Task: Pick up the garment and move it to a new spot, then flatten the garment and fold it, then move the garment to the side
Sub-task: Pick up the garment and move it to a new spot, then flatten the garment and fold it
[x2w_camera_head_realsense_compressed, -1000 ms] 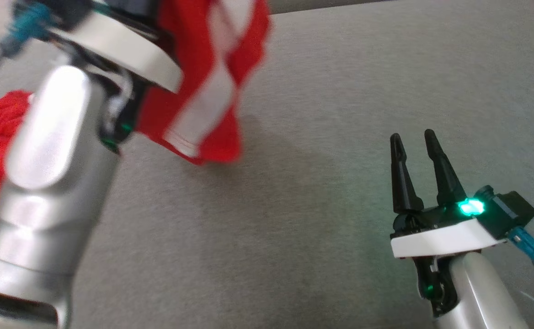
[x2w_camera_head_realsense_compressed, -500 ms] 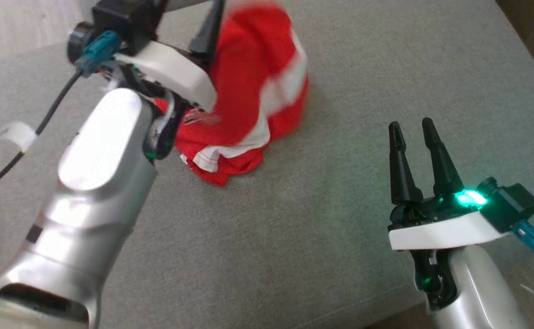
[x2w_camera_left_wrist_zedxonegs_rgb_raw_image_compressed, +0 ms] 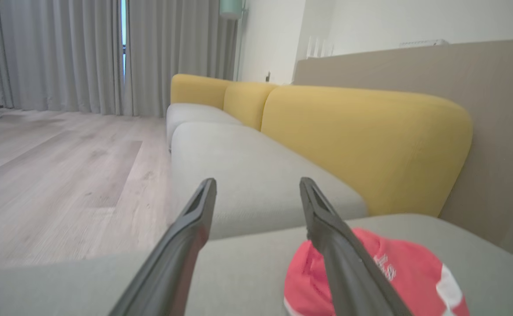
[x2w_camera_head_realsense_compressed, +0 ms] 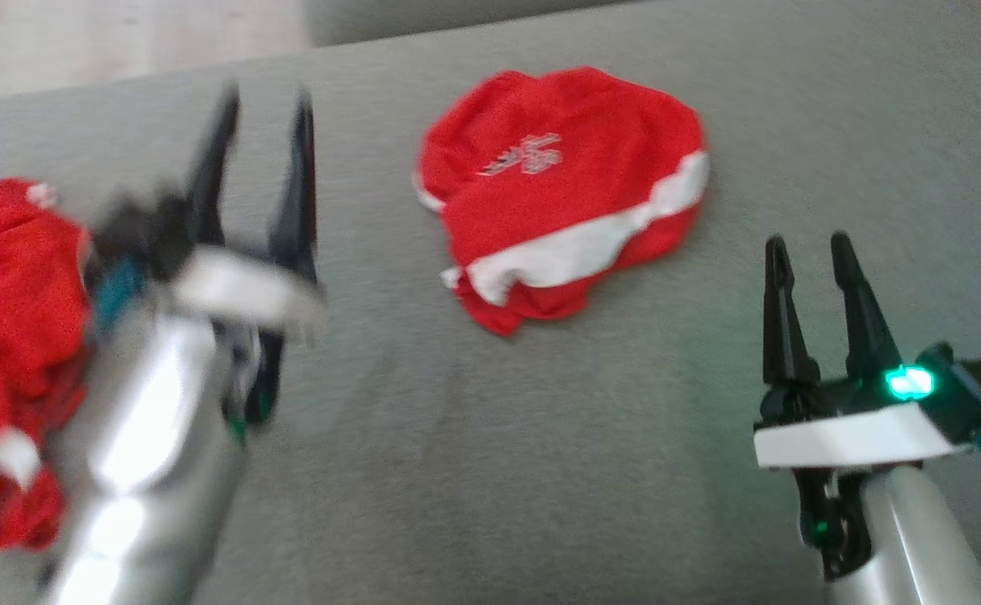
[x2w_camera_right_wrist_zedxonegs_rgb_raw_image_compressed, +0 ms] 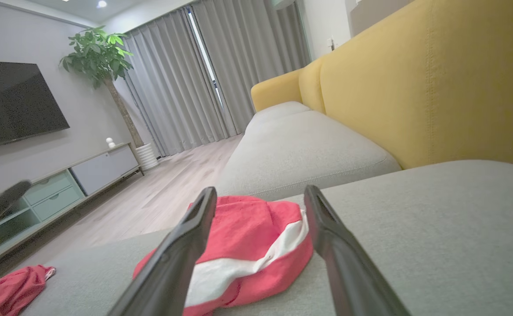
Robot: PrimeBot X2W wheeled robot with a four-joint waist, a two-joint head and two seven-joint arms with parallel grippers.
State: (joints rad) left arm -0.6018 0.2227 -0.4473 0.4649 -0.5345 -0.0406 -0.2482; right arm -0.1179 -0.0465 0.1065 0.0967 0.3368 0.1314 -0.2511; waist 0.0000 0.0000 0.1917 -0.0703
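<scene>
Released since half a second ago, the red garment with a white band (x2w_camera_head_realsense_compressed: 562, 197) no longer hangs from the left pincer (x2w_camera_head_realsense_compressed: 264, 99); it now lies in a rumpled heap on the grey seat cushion (x2w_camera_head_realsense_compressed: 499, 454), toward the cushion's far side and about midway across it. A small pale print faces up on its red part, and the white band runs across its nearer half. The head camera has also shifted between the frames.

That left pincer, blurred with motion, has drawn back over the left part of the cushion, its fingers apart and holding nothing, clear of the garment. The right pincer (x2w_camera_head_realsense_compressed: 807, 244) stands above the cushion's near right corner, fingers likewise spread and empty, well apart from the cloth.

A second red garment (x2w_camera_head_realsense_compressed: 3, 353) lies bunched at the cushion's left edge, partly behind the left forearm.

From the right wrist, a yellow backrest (x2w_camera_right_wrist_zedxonegs_rgb_raw_image_compressed: 414, 87) rises behind the cushion, with a wooden floor (x2w_camera_right_wrist_zedxonegs_rgb_raw_image_compressed: 160, 197) and grey curtains (x2w_camera_right_wrist_zedxonegs_rgb_raw_image_compressed: 186, 79) beyond its far end.
</scene>
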